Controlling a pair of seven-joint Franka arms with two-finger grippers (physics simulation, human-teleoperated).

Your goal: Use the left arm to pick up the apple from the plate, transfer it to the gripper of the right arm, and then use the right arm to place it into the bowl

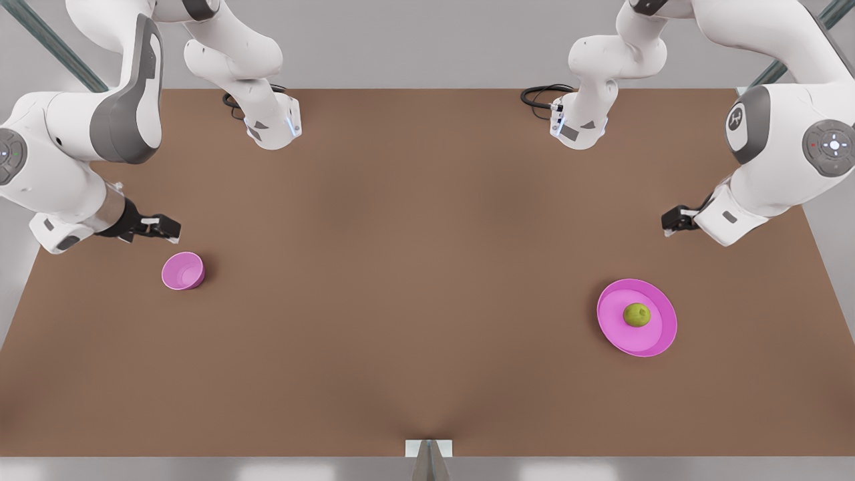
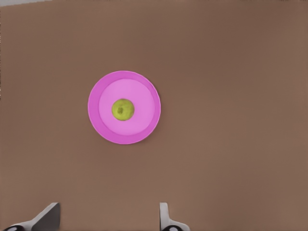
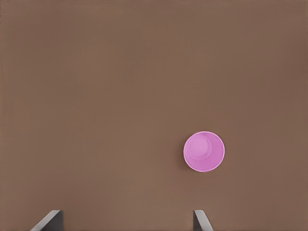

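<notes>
1 apple [image 1: 636, 314], yellow-green, dimpled top up, resting at the middle of 1 plate [image 1: 618, 334]; 1 plate only, magenta-pink and shallow, lying flat on the brown table [image 1: 414, 280] toward the front view's right, on the near half; same apple [image 2: 123, 109] and plate [image 2: 98, 122] seen from above in the left wrist view. 1 bowl [image 1: 182, 271], small, deep, pink, standing on the table toward the front view's left, well apart from the plate; nothing inside the bowl [image 3: 204, 151] as seen from the right wrist view.

2 arms, 2 grippers. Left gripper [image 1: 673, 220] hovering at the front view's right, farther back than the plate, fingers [image 2: 47, 216] spread wide, gripping nothing; apple untouched. Right gripper [image 1: 162, 228] hovering at the front view's left, just beyond the bowl, fingers [image 3: 50, 220] likewise spread wide and gripping nothing.

1 logo mark on a grey joint cap [image 1: 735, 120] of the left arm, not legible as a word; no labels readable on apple, plate or bowl.
</notes>
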